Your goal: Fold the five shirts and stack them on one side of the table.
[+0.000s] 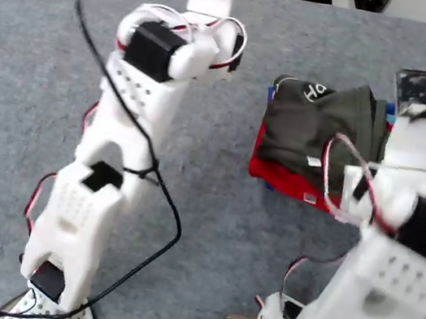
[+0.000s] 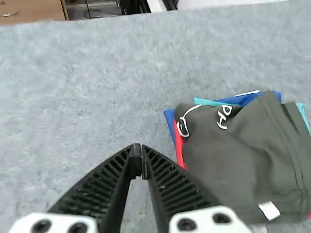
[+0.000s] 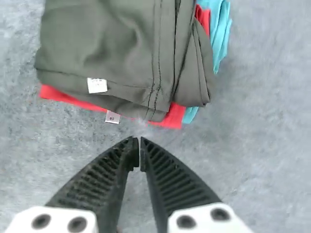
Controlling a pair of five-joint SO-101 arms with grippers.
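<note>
A stack of folded shirts (image 1: 315, 140) lies on the right half of the grey table, a dark olive shirt (image 2: 248, 155) on top, with red (image 3: 160, 119), blue (image 2: 170, 119) and teal (image 3: 221, 24) layers under it. My left gripper (image 2: 140, 162) is shut with nothing in it, held over bare carpet just beside the stack's printed collar end. My right gripper (image 3: 136, 154) is also shut and empty, hovering off the stack's near edge by the white tags (image 3: 97, 85).
Both white arms (image 1: 137, 97) rise from the near table edge, the second arm (image 1: 397, 241) at the right partly covering the stack. Loose cables (image 1: 160, 200) trail across the carpet. A wooden drawer front and furniture legs (image 2: 97, 7) lie beyond the far edge.
</note>
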